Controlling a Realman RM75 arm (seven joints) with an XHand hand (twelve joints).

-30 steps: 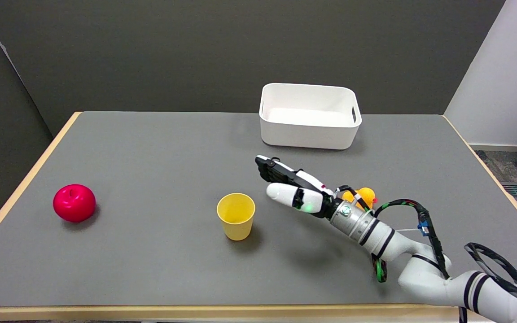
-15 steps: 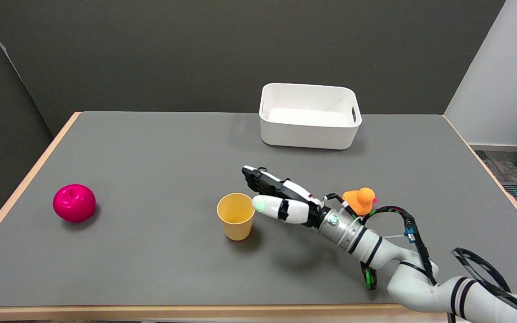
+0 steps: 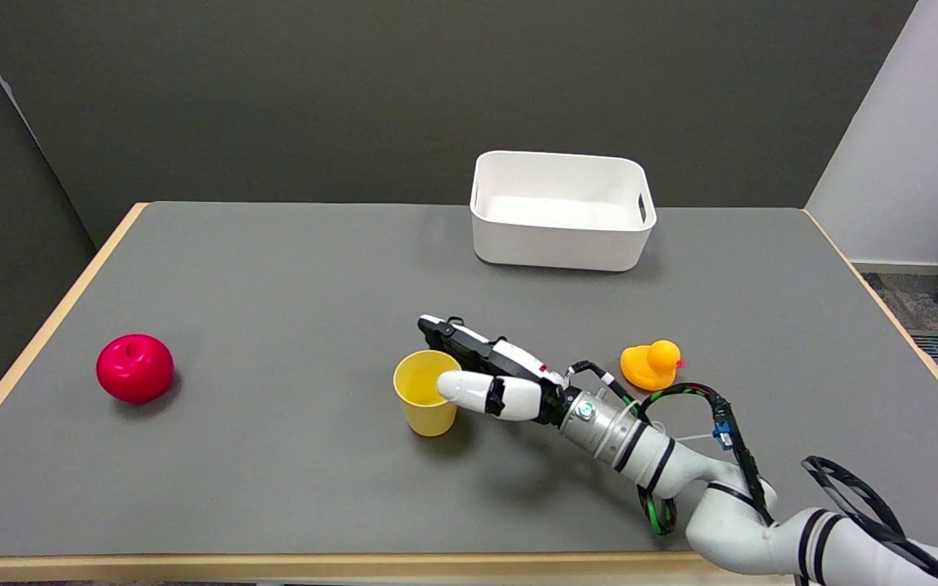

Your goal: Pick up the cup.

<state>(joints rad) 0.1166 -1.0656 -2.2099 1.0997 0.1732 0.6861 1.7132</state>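
Right hand point(image 3: 481, 376) is bracketing the cup point(image 3: 427, 391), fingers point(image 3: 446, 335) spread, gripping nothing yet. Next, likely: closing on the wall, then lifting.

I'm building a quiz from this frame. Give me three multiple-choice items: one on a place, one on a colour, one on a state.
1. Where is the duck?
A. inside the white bin
B. on the table, right of the cup
C. beside the apple

2. What colour is the apple?
A. red
B. green
C. blue

3. How does the cup stand?
A. tipped on its side
B. upside down
C. upright, mouth up

Answers: 1 B, it sits on the grey table beyond the right hand. 2 A, plainly red. 3 C, its open yellow inside shows.
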